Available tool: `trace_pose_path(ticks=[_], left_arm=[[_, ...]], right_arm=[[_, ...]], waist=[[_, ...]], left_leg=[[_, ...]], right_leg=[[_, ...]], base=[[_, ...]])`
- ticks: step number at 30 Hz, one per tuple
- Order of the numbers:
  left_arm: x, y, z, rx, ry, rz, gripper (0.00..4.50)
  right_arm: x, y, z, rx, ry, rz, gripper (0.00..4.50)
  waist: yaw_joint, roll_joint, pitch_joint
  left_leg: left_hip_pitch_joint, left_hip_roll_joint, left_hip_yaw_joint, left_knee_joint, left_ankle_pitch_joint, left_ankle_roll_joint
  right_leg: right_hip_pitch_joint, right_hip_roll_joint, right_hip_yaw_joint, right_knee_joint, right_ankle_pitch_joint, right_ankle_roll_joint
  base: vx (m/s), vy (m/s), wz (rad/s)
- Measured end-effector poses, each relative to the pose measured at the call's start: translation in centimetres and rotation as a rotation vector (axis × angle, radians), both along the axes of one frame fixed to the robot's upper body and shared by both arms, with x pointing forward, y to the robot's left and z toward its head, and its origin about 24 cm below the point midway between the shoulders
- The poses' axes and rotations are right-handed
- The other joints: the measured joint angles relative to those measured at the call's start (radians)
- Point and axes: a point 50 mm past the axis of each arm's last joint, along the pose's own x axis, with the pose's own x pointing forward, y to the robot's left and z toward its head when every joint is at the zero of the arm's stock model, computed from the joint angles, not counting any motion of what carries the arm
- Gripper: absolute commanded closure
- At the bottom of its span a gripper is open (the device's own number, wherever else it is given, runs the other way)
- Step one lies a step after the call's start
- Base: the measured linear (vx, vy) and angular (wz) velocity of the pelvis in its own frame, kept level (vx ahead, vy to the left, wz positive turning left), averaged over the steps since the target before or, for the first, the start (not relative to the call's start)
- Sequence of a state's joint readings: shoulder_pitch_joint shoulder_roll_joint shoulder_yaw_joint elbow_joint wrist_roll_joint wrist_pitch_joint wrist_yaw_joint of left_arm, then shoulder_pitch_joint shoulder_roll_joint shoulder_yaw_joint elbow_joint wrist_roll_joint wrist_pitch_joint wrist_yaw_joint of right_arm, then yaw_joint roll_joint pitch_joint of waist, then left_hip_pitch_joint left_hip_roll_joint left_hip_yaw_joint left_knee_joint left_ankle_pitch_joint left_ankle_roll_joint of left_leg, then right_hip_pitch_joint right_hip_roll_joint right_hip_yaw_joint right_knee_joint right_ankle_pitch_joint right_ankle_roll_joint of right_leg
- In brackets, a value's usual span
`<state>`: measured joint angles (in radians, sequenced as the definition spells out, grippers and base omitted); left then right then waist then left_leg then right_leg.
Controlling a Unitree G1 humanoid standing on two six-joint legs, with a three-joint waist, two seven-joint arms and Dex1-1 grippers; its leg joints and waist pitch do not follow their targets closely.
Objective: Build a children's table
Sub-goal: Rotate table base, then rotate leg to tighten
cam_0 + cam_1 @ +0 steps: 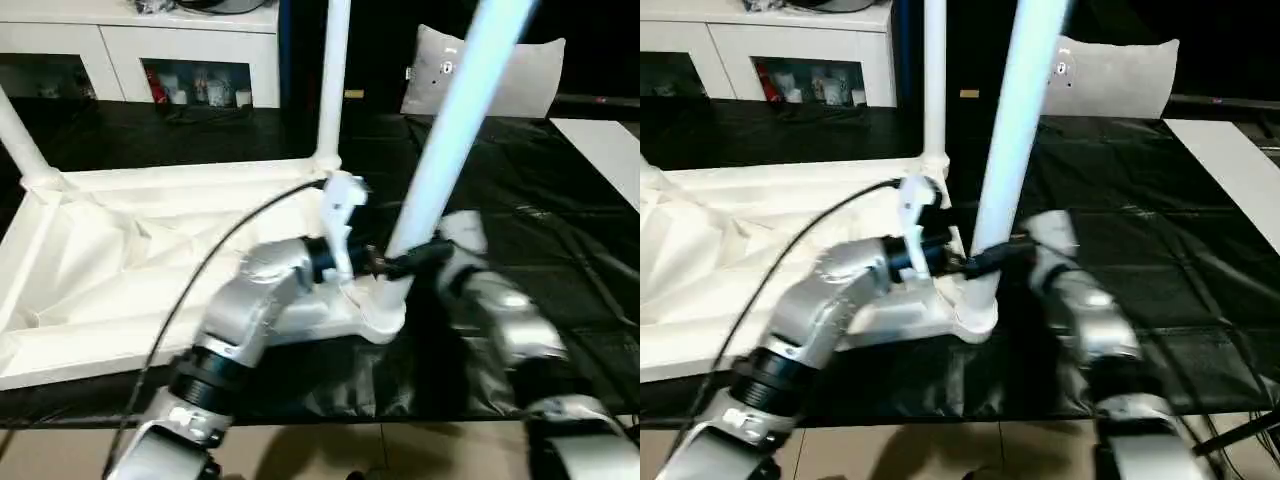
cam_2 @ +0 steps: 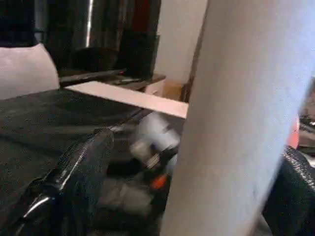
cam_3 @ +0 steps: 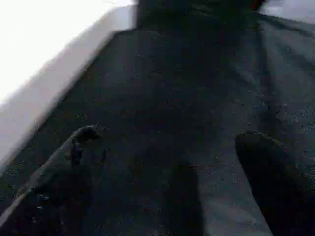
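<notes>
That leg point(image 1: 455, 110) standing in the lower-centre corner socket of the upturned tabletop point(image 1: 90, 240) looks light, stiff, slick plastic, so low near the flare is the spot, where the left end effector point(image 1: 385, 265) clamps it, right end effector point(image 3: 162, 162) spread wide, holding nothing.

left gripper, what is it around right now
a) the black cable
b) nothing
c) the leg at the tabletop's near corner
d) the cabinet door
c: the left gripper has a finger on each side of the leg standing in the tabletop's near corner socket.
</notes>
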<state>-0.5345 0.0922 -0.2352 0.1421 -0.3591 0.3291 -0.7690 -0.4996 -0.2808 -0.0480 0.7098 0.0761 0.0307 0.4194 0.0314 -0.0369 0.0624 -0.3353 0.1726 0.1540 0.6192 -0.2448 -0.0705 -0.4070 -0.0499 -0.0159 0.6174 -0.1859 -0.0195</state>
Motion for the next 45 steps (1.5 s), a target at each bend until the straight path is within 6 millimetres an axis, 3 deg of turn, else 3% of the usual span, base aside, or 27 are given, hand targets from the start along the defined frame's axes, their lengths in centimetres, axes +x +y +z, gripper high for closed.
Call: trace_pose_path(ticks=[4,10,19,23,24,28,29,33,34,39,40,44,45], left_arm=[[-0.9,1.7,-1.0,0.055,0.025,-0.032,0.1],[-1.9,5.2,-4.7,0.342,0.1,-0.064,0.35],[-2.7,6.7,-6.3,0.501,0.121,-0.11,1.05],[-2.8,7.0,-6.8,0.545,0.139,-0.116,1.33],[-2.8,7.2,-6.9,0.557,0.147,-0.119,1.56],[-2.8,7.4,-6.9,0.568,0.151,-0.122,1.72],[-2.8,7.4,-6.9,0.57,0.151,-0.121,1.99],[-2.6,7.8,-7.0,0.575,0.163,-0.106,2.13],[-2.6,8.0,-7.0,0.576,0.168,-0.101,2.42],[-2.5,8.2,-7.0,0.58,0.171,-0.096,2.61],[-2.5,8.3,-7.0,0.584,0.17,-0.094,2.93],[-2.4,8.7,-7.0,0.605,0.17,-0.098,3.05],[-2.4,8.7,-7.0,0.61,0.169,-0.1,3.35]], right_arm=[[-1.3,-2.2,-0.2,-0.012,0.009,0.002,0.0],[-4.6,-4.3,2.3,-0.033,-0.036,0.218,0.0],[-7.7,-4.8,5.1,-0.032,-0.039,0.443,0.0],[-8.9,-4.1,5.7,0.006,-0.014,0.529,0.0],[-9.0,-3.9,5.7,0.011,-0.01,0.545,0.0],[-9.4,-3.4,5.9,0.034,0.0,0.568,0.0],[-9.5,-3.4,5.8,0.036,0.006,0.569,0.0],[-9.7,-3.1,5.9,0.043,0.017,0.582,0.0],[-9.8,-3.0,5.9,0.045,0.019,0.583,0.0],[-9.8,-3.0,5.8,0.052,0.029,0.58,0.0],[-9.8,-3.0,5.8,0.053,0.031,0.58,0.0],[-9.8,-2.9,5.7,0.055,0.037,0.583,0.0],[-9.8,-2.8,5.7,0.055,0.038,0.585,0.0]], waist=[[0.001,0.001,0.0],[0.002,0.007,0.001],[0.002,0.011,0.001],[0.003,0.011,0.001],[0.002,0.012,0.001],[0.002,0.013,0.0],[0.002,0.013,0.0],[0.002,0.014,0.0],[0.002,0.014,0.0],[0.003,0.014,-0.001],[0.003,0.015,-0.001],[0.003,0.017,-0.002],[0.003,0.017,-0.002]], left_leg=[[0.0,0.0,0.001,0.0,0.0,0.0],[0.0,0.0,-0.001,0.0,0.0,0.0],[0.001,0.0,-0.001,-0.002,0.0,0.0],[0.001,0.0,-0.001,-0.002,0.0,0.0],[0.001,0.0,-0.001,-0.002,0.0,0.0],[0.001,0.0,-0.001,-0.002,-0.001,-0.001],[0.001,0.0,-0.001,-0.002,-0.001,-0.001],[0.001,0.0,-0.001,-0.002,-0.001,-0.001],[0.001,0.0,-0.001,-0.002,-0.001,-0.001],[0.001,0.0,-0.001,-0.002,-0.001,-0.002],[0.001,0.0,-0.001,-0.002,-0.002,-0.003],[0.001,0.0,-0.001,-0.002,-0.002,-0.003],[0.001,0.0,-0.002,-0.002,-0.002,-0.003]], right_leg=[[0.0,0.0,0.0,0.0,0.0,0.0],[0.0,0.0,0.0,-0.002,0.0,0.001],[0.001,0.0,0.0,-0.003,0.0,0.002],[0.001,0.0,0.0,-0.003,0.0,0.002],[0.001,0.0,0.0,-0.003,0.0,0.002],[0.001,0.0,0.0,-0.003,0.0,0.002],[0.001,0.0,0.0,-0.003,0.0,0.002],[0.001,0.0,0.0,-0.003,-0.001,0.002],[0.001,0.0,0.0,-0.003,-0.001,0.002],[0.001,0.0,0.0,-0.003,-0.001,0.002],[0.001,0.0,0.0,-0.003,-0.001,0.002],[0.002,0.0,0.0,-0.003,-0.001,0.002],[0.002,0.0,0.0,-0.003,-0.001,0.002]], base=[[0.0,0.0,0.0],[0.0,0.0,0.0],[0.0,0.0,0.0],[0.0,0.0,0.0],[0.0,0.0,0.0],[0.0,0.0,0.0],[0.0,0.0,0.0],[0.0,0.0,0.0],[0.0,0.0,0.0],[0.0,0.0,0.0],[0.0,0.0,0.0],[0.0,0.0,0.0],[0.0,0.0,0.0]])
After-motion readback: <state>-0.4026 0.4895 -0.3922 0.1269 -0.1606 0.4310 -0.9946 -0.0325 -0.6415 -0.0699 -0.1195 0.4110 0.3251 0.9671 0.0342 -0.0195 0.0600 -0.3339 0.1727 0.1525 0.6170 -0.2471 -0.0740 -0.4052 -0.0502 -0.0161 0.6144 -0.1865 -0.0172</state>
